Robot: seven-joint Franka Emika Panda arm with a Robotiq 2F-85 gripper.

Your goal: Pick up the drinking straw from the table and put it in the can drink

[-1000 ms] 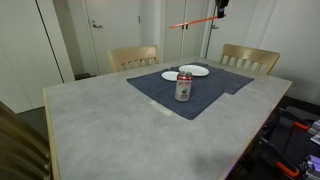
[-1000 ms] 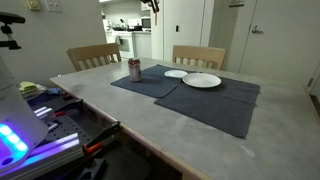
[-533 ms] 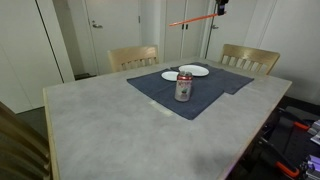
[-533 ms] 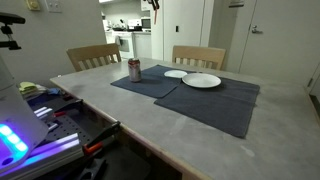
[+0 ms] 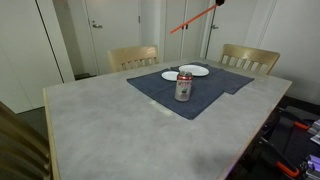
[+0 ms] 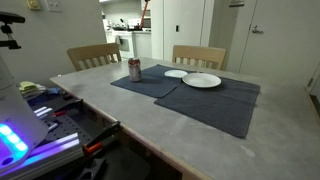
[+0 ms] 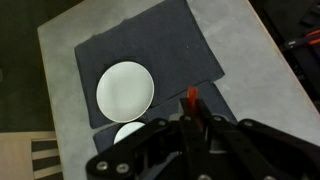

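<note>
The thin red drinking straw (image 5: pixel 193 18) slants high over the bench (image 5: pixel 100 120), pinched near one end between the fingers (image 7: pixel 204 126).

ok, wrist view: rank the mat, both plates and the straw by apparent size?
1. dark blue mat
2. full white plate
3. lower plate: partly hidden, so less shows; whole size unsure
4. drinking straw: only a short red tip shows
</note>
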